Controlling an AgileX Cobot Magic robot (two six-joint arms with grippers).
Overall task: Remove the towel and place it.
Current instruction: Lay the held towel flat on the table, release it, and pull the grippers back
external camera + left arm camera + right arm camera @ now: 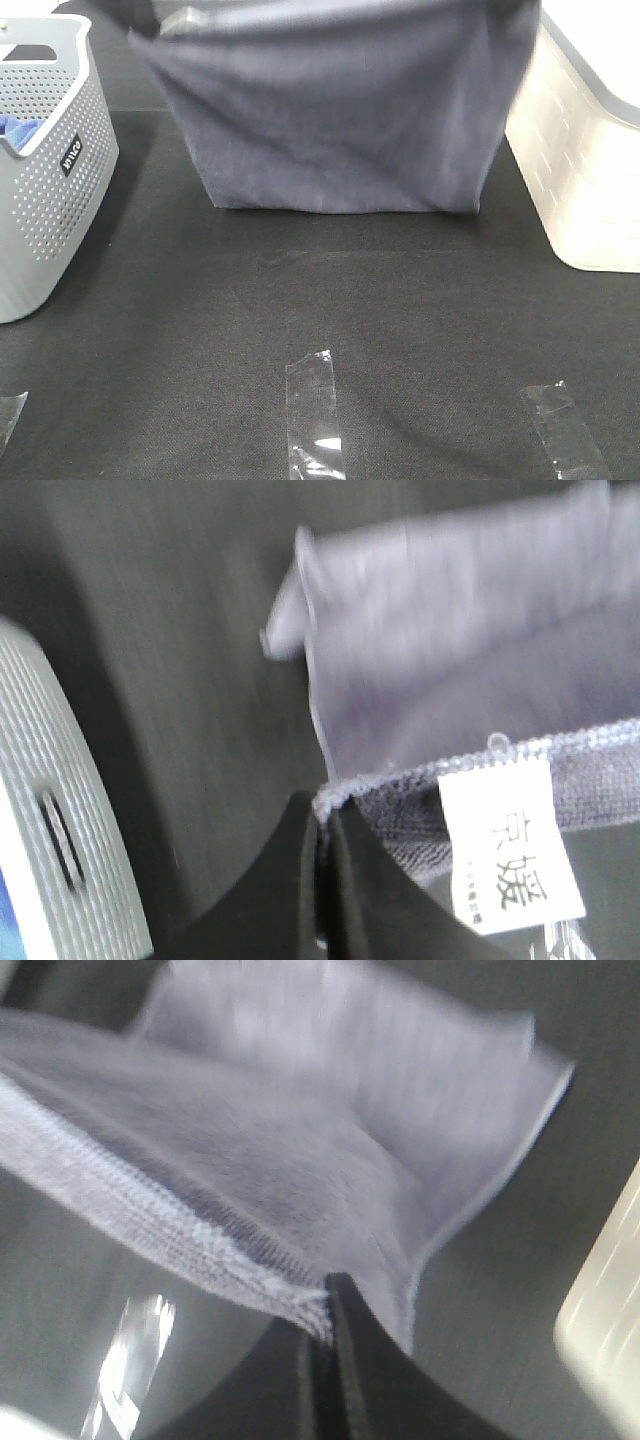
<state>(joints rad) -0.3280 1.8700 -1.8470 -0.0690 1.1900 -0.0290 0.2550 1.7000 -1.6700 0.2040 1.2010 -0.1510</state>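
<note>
Black felt-like cloth covers the table (200, 330), and no more of the room shows than that surface. Above its far middle the towel (340, 120) hangs spread wide as a flat sheet, between a grey perforated basket (50, 200) on the left and a white bin (590, 170) on the right; whether its lower hem touches the table I cannot tell. The left gripper (322, 825) is clenched on one upper corner, at the stitched hem just beside a white sewn-in label (510, 860). The right gripper (325, 1310) pinches the other upper corner. Counted: one towel, two grippers, two containers, one bright blue cloth (20, 130) inside the grey basket, and three strips of clear tape (315, 415) along the near table edge.
</note>
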